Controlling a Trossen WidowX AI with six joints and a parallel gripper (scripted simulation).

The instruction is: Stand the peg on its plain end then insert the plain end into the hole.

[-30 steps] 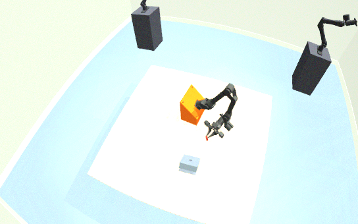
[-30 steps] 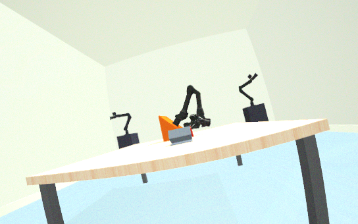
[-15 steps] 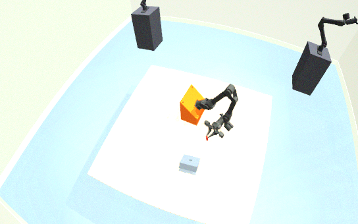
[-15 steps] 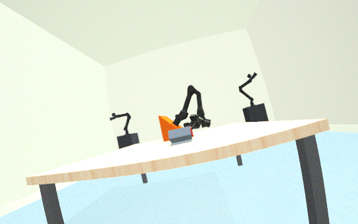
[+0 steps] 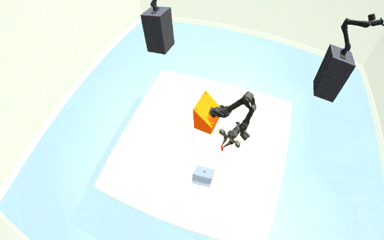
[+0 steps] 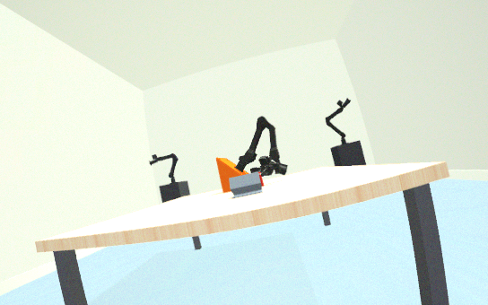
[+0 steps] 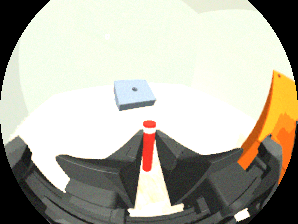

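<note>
Pincer: nearly closed, clamped | Held: red peg | Grip: just below white band

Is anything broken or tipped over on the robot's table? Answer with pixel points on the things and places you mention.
No, nothing looks odd. The red peg (image 5: 222, 148) (image 7: 148, 150) is between the gripper's fingers, and the orange panel (image 5: 202, 121) (image 6: 225, 176) (image 7: 267, 117) slopes because it's made that way.
</note>
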